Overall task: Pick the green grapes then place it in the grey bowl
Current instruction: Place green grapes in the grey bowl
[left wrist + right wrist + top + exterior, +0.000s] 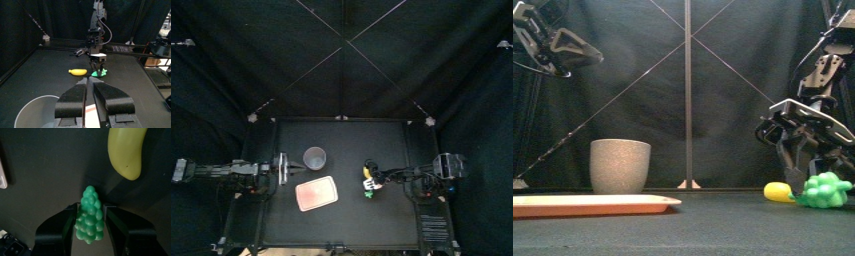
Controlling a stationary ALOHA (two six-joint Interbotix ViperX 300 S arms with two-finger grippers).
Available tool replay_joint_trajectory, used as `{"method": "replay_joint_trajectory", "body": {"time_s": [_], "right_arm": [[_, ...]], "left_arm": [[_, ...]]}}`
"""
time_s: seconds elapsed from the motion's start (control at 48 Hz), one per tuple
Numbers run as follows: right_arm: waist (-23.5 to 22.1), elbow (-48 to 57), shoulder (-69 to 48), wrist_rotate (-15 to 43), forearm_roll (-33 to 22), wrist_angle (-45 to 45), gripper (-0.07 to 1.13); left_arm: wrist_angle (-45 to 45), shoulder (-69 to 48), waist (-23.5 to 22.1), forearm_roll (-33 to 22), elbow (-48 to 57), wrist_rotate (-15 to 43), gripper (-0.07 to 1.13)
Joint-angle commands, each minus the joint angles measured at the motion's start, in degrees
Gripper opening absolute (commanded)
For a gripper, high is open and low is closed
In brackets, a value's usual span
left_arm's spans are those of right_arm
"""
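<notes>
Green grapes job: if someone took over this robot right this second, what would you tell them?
Right gripper: down around the green grapes, which lie on the table beside a yellow banana. I cannot tell whether it grips them yet.
Left gripper: shut, empty, raised at the table's left side.
Grey bowl: upright on the left, behind the pink tray, well apart from the grapes.
Done: the reach to the grapes.
Left: secure the grip, lift, carry across to the bowl, release inside.

green grapes (827,190) at right, grey bowl (620,166) upright
</notes>
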Motion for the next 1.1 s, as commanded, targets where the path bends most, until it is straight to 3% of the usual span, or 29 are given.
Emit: {"method": "replay_joint_trajectory", "body": {"time_s": [0.021,0.292,0.479,0.708,0.979,1.104], "right_arm": [[1.1,-1.3,-0.8,0.0,0.1,0.2,0.71],[2.2,-12.6,-2.5,-0.9,-3.1,-0.1,0.71],[1.0,-21.8,-1.5,-0.9,-17.1,-4.1,0.71],[-5.7,-28.1,3.1,-0.5,-33.1,-16.5,0.71],[-11.2,-34.8,12.3,-0.5,-42.7,-32.3,0.71],[-12.0,-38.6,16.5,-0.4,-44.1,-36.0,0.71]], "left_arm": [[-0.3,0.2,-0.1,-0.4,-1.3,0.0,0.54],[-0.3,0.2,-0.1,-0.4,-1.1,0.0,0.54],[-0.3,0.2,-0.1,-0.4,-1.0,0.0,0.54],[-0.3,0.2,-0.1,-0.5,-0.9,-0.1,0.54],[-0.3,0.2,0.0,-1.8,-0.5,0.0,0.54],[-0.2,0.2,0.0,-2.3,-0.4,0.0,0.54]]}}
